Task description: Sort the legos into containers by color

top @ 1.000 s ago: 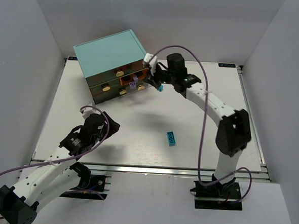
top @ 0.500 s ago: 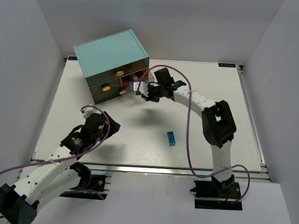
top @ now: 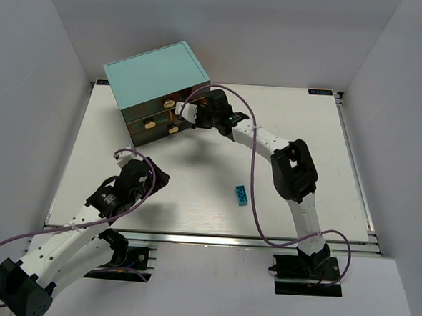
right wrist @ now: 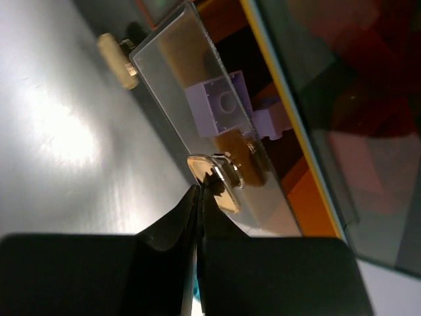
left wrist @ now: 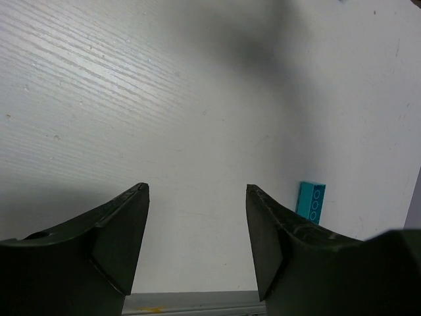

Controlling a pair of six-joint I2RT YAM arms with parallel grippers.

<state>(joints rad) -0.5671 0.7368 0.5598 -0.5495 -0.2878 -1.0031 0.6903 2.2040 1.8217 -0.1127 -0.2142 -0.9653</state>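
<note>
Left end effector (left wrist: 197,191) hangs low over the worktop (top: 196,164), jaws well apart, nothing between them. Moving right to the teal cabinet (top: 155,72): the right end effector (right wrist: 199,187) is pinched closed, its tips right against a cream knob (right wrist: 214,179) on a translucent drawer (right wrist: 172,99), with a purple lego (right wrist: 220,105) behind the front. Further right, a cyan lego (top: 242,195) lies alone on the worktop.

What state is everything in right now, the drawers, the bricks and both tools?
Right tool: shut, tips at the drawer knob.
Purple-brick drawer: slightly open.
Purple bricks: inside that drawer.
Cyan brick: loose on the table.
Left tool: open, empty, above the table.
</note>
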